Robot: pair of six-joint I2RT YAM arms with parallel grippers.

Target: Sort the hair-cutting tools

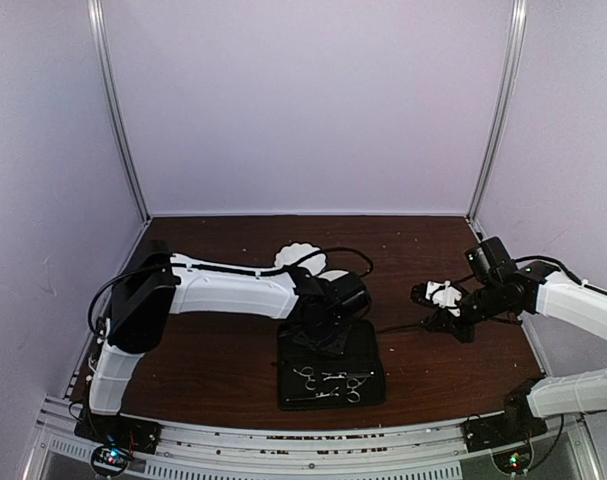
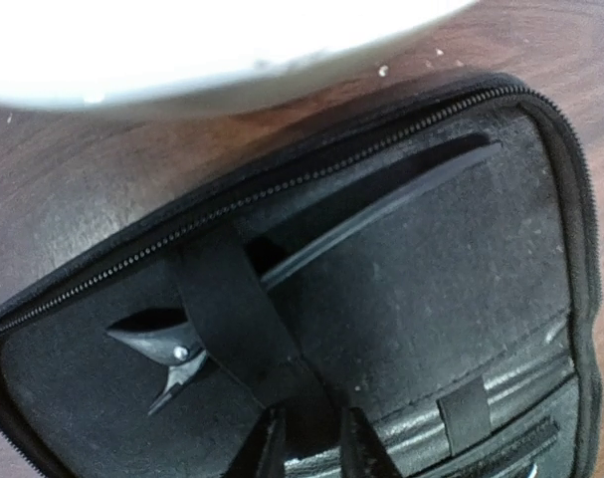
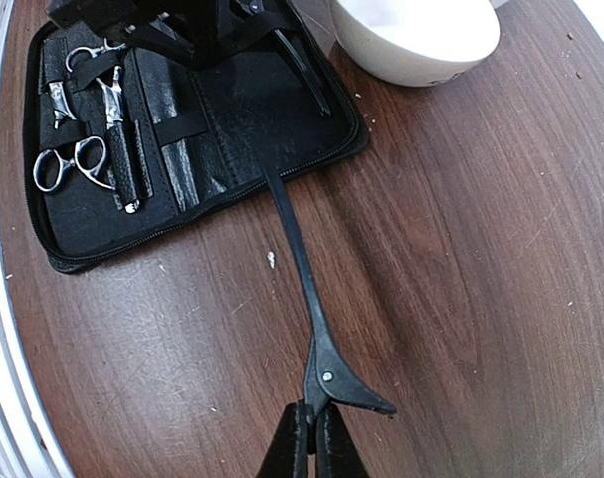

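Scissors in two silver pairs, pair A [image 3: 68, 159] and pair B [image 3: 107, 95], lie strapped in the near half of the open black case [image 3: 222, 119]. Right gripper [image 3: 309, 443] is clamped on the hinged tail of clip A [image 3: 297, 249], a long black clip reaching across the brown table [image 3: 461, 249] to the case's zip edge. Clip B [image 2: 381, 204] sits inside the case, tucked under an elastic strap [image 2: 232, 309]. Left gripper [image 2: 311, 448] hangs over that strap, fingers narrowly parted; whether they pinch anything cannot be told. White bowl [image 3: 416, 35] stands just beyond the case.
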